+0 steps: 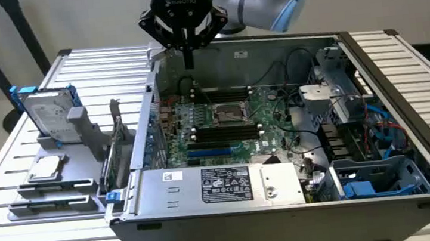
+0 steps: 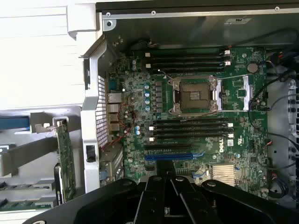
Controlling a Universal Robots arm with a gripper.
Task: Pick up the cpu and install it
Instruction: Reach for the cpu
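The cpu (image 1: pixel 47 168) is a small silvery square chip lying flat on a grey holder (image 1: pixel 54 188) on the table, at the exterior view's left of the open computer case (image 1: pixel 288 209). My gripper (image 1: pixel 188 56) hangs above the case's back corner, far from the chip, with its fingers shut together on nothing. The wrist view looks down past the gripper (image 2: pixel 164 177) onto the green motherboard (image 2: pixel 243 154), where the empty socket (image 2: pixel 194 95) lies with its metal frame around it. In the exterior view the socket (image 1: pixel 226 114) sits mid-board.
A silver hard drive (image 1: pixel 49 117) with blue brackets stands upright behind the chip. A green card (image 2: pixel 65 161) stands on edge in the holder beside the case wall. Black memory slots (image 2: pixel 189 130) flank the socket. Cables and a drive cage (image 1: pixel 361 141) fill the case's right side.
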